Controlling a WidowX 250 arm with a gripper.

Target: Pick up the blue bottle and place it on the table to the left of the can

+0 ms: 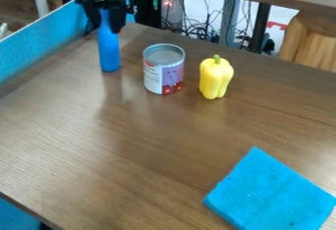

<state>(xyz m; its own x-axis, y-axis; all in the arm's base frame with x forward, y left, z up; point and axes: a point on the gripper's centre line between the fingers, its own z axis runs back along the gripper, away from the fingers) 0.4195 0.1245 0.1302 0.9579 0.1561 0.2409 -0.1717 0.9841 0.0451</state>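
At the upper left, the black gripper (107, 20) hangs over the table's far edge, shut on the top of an upright blue cylindrical object (109, 49). The upper part of that object is hidden between the gripper's parts. Just to its right stands a can (163, 69) with a white, purple and red label and a grey metal top. Beside the can, a little apart, a yellow toy bell pepper (215, 78) with a green stem stands upright. A bright blue folded cloth (270, 194) lies flat at the lower right.
The brown wooden table (131, 145) fills most of the view. A blue panel (44, 40) borders its left back side. Beyond the far edge are tangled cables, a black box and a wooden piece of furniture (311, 42).
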